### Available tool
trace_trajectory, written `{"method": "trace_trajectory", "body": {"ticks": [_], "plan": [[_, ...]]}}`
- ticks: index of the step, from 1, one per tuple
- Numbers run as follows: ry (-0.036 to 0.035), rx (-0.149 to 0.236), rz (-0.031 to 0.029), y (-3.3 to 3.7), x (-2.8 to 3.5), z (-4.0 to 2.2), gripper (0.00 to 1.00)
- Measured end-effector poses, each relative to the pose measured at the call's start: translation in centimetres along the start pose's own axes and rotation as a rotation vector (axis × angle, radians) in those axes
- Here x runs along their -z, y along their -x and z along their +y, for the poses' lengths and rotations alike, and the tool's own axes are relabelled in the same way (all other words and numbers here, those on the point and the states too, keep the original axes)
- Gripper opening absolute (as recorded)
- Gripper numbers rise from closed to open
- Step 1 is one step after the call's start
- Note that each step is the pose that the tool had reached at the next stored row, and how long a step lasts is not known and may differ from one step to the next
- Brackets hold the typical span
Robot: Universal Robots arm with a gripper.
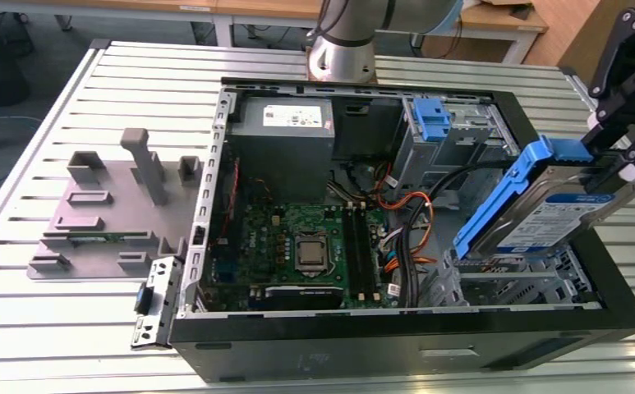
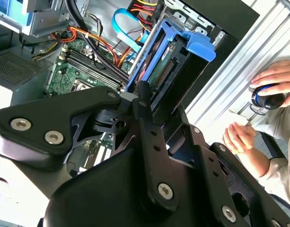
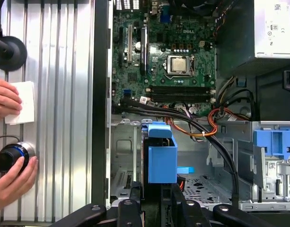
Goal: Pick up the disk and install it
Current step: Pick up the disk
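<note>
Pincer (image 1: 621, 168) is clamped on the disk (image 1: 553, 217), which hangs tilted over the drive bay (image 1: 526, 283), around 3 o'clock in the open computer case (image 1: 405, 335) on the worktop (image 1: 54, 312), exterior view.

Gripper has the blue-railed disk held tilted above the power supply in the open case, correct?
Not quite. The gripper does hold the disk tilted, but above the drive cage at the exterior view's right, not above the power supply, which sits at the far side of the case. The exterior view shows this.
</note>
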State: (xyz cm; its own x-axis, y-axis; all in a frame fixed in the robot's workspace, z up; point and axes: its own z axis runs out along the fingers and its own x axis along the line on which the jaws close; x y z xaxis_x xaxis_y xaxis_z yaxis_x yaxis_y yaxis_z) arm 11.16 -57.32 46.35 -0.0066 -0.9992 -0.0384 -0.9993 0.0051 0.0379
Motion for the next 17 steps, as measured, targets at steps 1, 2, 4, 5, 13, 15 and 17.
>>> {"method": "trace_trajectory", "body": {"ticks": [1,2,4,5,13,15,17], "plan": [[0.0000,-0.002,-0.0002,-0.01,-0.06,-0.02,0.35],[-0.0001,-0.004,-0.0001,-0.01,-0.10,-0.05,0.35],[-0.0002,-0.004,-0.0001,-0.02,-0.19,-0.14,0.35],[-0.0002,-0.004,-0.0001,-0.02,-0.23,-0.17,0.35],[0.0000,0.002,0.0000,-0.06,-0.53,-0.29,0.35],[0.0001,0.002,0.0001,-0.10,-0.53,-0.29,0.35],[0.0001,0.002,0.0001,-0.12,-0.53,-0.29,0.35]]}}
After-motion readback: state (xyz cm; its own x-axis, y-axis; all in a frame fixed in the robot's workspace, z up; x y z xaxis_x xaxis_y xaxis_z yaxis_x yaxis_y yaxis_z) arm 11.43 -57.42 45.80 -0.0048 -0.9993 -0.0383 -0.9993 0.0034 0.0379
